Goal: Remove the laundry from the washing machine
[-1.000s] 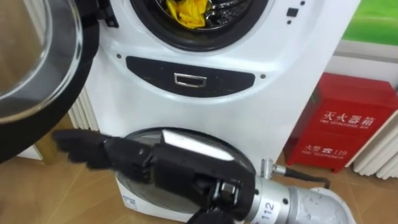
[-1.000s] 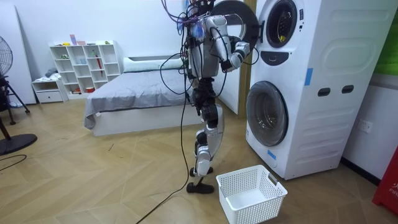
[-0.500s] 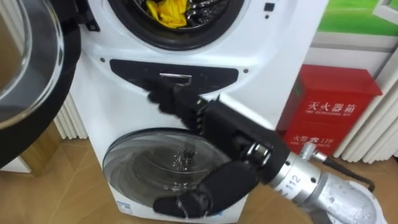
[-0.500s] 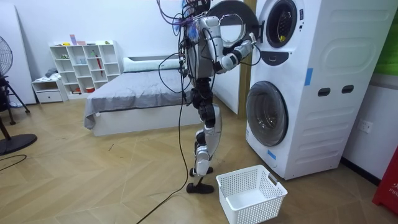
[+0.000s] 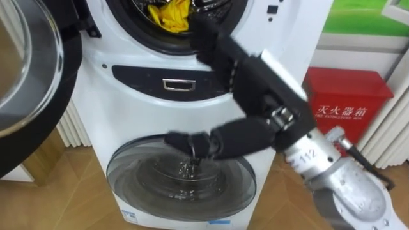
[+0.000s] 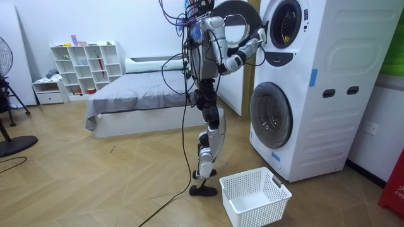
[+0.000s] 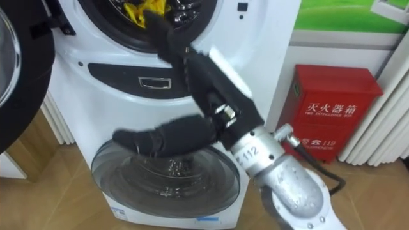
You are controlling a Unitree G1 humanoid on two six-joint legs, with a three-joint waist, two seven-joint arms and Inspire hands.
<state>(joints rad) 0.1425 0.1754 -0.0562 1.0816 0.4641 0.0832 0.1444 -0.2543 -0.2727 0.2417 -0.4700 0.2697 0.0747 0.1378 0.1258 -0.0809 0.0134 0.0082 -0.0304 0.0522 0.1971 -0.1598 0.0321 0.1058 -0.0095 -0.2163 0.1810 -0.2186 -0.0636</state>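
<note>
A yellow cloth lies in the upper washing machine's drum, low in its round mouth; the room view shows the yellow cloth as a small patch. My right hand comes up from the lower right, open, with straight fingers at the mouth's lower rim, just right of the cloth. Its thumb sticks out to the left in front of the lower door. In the room view I stand before the stacked machines with my right hand raised to the upper drum.
The upper machine's round door stands open at the left. The lower machine's glass door is closed. A red box and a white radiator stand to the right. A white basket sits on the floor by my feet.
My right hand has risen from in front of the lower door, past the dark panel, to the upper drum's mouth beside the yellow cloth. The head view has shifted a little.
</note>
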